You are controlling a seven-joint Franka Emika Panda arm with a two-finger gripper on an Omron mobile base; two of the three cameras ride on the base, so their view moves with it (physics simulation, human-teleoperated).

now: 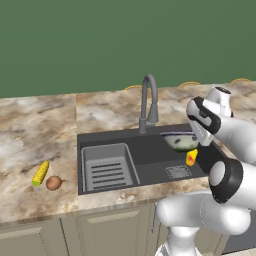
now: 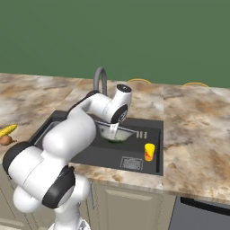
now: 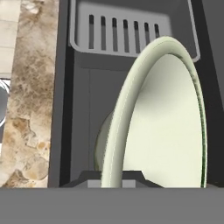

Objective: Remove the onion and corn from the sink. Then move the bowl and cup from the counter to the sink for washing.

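Left base view: corn [image 1: 40, 173] and onion [image 1: 54, 183] lying side by side on the tabletop [image 1: 30, 135], left of the sink [image 1: 150, 160]. Bowl [image 1: 181, 142] held over the basin near the faucet [image 1: 148, 102]; cup [image 1: 191, 157] standing upright inside the basin.

Right base view: jaws [image 2: 114, 130] reaching down onto the bowl's rim, cup near the basin's right wall beside the drain grate [image 2: 131, 162].

Hand view: jaws clenched on the bowl's rim, bowl tilted on its edge with the ribbed rack [image 3: 127, 33] beyond it.
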